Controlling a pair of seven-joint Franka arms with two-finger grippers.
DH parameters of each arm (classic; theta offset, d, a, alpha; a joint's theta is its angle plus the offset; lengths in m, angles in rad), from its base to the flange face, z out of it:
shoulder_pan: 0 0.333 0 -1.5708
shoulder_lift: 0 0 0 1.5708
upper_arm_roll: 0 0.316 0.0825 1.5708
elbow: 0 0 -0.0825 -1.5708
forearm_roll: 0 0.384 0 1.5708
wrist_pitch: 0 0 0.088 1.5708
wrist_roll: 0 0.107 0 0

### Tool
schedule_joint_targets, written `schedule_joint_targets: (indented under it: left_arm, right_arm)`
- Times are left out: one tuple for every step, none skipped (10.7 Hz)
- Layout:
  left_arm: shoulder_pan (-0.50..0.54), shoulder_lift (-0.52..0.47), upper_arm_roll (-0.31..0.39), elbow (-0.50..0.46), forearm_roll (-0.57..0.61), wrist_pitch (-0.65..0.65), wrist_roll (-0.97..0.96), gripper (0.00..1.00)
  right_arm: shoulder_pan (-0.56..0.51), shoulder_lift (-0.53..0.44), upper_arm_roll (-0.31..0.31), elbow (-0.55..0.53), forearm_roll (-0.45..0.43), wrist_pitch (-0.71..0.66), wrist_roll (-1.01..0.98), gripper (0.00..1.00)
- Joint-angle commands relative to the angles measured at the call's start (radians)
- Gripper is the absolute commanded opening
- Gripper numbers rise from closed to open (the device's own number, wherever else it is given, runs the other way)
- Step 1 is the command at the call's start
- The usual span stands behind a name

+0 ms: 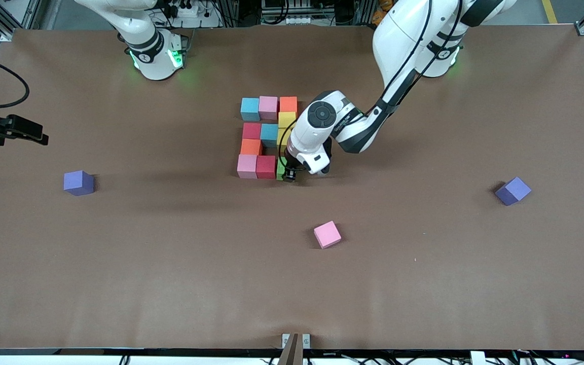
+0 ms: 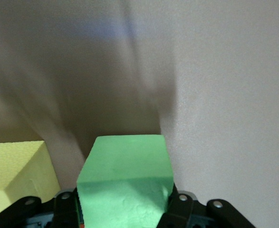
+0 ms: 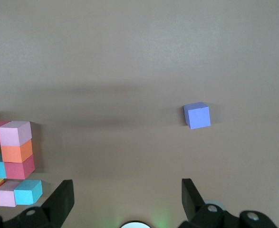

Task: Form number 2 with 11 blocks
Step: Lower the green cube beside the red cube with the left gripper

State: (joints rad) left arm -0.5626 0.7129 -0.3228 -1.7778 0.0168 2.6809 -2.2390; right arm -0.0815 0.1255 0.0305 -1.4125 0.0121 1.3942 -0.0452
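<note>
Seating the green block point(image 2: 125, 183), clamped in my left gripper point(image 1: 289, 174), beside the red block point(image 1: 266, 167) to finish the number 2 point(image 1: 266, 137); next I release, while my right gripper point(image 3: 127, 199) waits wide open, empty.

left tool point(image 1: 289, 176) clamped (arm reaching low) | right tool point(image 3: 125, 197) spread, waiting

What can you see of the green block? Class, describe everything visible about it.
The green block is a small matte cube, foam-like in look, plain light green with slightly rounded edges. The left end effector, shut on its sides, holds it at the end of the digit's nearest row, beside the red block. In the front view only a sliver shows past the arm. Whether it rests on the table cannot be told.
</note>
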Motion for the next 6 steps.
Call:
schedule_joint_targets:
  left_arm:
    - [-0.008, 0.019, 0.008, 0.026, 0.028, 0.007, -0.019, 0.14]
    - [-0.008, 0.02, 0.008, 0.032, 0.028, 0.007, -0.017, 0.25]
    - [-0.008, 0.025, 0.008, 0.032, 0.028, 0.007, -0.007, 0.34]
    - [-0.008, 0.026, 0.008, 0.034, 0.028, 0.007, -0.007, 0.42]
    - [-0.008, 0.027, 0.008, 0.034, 0.028, 0.007, -0.007, 0.43]
    - [-0.008, 0.027, 0.008, 0.034, 0.026, 0.007, -0.007, 0.45]
  right_arm:
    - [-0.023, -0.013, 0.006, 0.027, 0.032, -0.035, -0.021, 1.0]
    - [-0.067, -0.015, 0.005, 0.032, 0.054, -0.04, -0.033, 1.0]
    - [-0.101, -0.012, 0.003, 0.044, 0.109, -0.04, -0.048, 1.0]
    - [-0.122, -0.009, 0.003, 0.059, 0.138, -0.04, -0.053, 1.0]
    - [-0.142, -0.007, 0.003, 0.069, 0.15, -0.04, -0.054, 1.0]
    - [-0.139, -0.006, 0.008, 0.069, 0.147, -0.04, -0.053, 1.0]
